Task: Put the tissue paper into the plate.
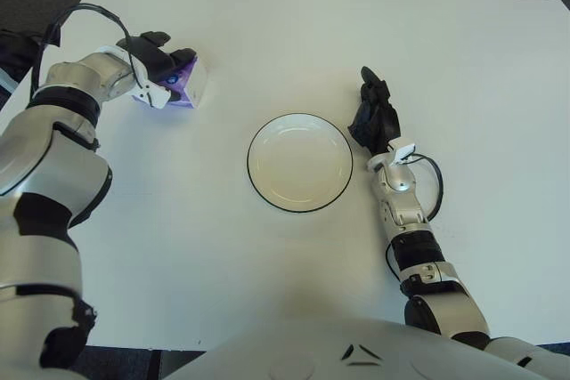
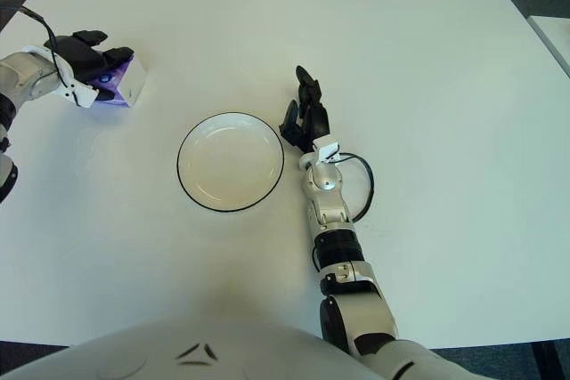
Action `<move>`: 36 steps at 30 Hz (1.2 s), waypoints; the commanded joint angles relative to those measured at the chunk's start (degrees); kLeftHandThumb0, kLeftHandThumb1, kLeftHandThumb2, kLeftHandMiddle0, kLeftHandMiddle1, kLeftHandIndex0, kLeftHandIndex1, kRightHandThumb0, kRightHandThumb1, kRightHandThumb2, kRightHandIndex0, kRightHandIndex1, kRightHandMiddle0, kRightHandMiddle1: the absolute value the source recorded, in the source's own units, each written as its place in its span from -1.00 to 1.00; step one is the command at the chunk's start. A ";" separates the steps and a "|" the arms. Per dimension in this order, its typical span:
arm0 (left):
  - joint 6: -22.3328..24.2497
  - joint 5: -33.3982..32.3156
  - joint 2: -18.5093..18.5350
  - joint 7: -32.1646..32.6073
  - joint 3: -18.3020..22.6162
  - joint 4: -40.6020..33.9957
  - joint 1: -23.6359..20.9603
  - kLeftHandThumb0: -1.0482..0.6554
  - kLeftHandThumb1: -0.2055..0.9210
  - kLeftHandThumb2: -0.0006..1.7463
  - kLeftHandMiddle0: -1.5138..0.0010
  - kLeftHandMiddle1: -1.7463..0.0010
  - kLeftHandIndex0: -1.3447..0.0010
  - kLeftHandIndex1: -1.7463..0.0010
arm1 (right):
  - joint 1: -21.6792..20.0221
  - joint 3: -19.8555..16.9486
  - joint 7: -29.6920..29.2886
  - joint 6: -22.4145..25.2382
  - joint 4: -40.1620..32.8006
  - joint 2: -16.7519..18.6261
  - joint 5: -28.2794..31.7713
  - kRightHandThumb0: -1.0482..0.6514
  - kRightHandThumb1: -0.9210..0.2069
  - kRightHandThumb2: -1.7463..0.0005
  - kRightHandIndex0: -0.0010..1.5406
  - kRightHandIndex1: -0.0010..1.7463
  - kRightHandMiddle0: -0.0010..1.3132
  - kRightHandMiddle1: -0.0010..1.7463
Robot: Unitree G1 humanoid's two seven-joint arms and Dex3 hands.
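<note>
A small purple and white tissue pack [image 1: 184,84] sits on the white table at the far left, also in the right eye view [image 2: 123,83]. My left hand [image 1: 165,61] is over it, black fingers curled around its top and left side. An empty white plate with a dark rim [image 1: 299,162] stands in the middle of the table, well to the right of the pack. My right hand [image 1: 374,114] shows just right of the plate, fingers relaxed and holding nothing.
The white table [image 1: 463,68] reaches the picture edges, with dark floor beyond its far edge. A black cable [image 1: 434,186] loops at my right wrist. My torso [image 1: 356,353] shows at the bottom.
</note>
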 commanded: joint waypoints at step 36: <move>-0.30 2.23 -2.13 0.98 -3.23 1.30 5.18 -1.00 1.00 0.00 0.73 0.89 0.98 0.99 | 6.42 -2.15 1.09 5.93 5.90 -1.34 1.03 -0.63 -1.00 -0.18 -0.77 -0.99 -1.00 -0.60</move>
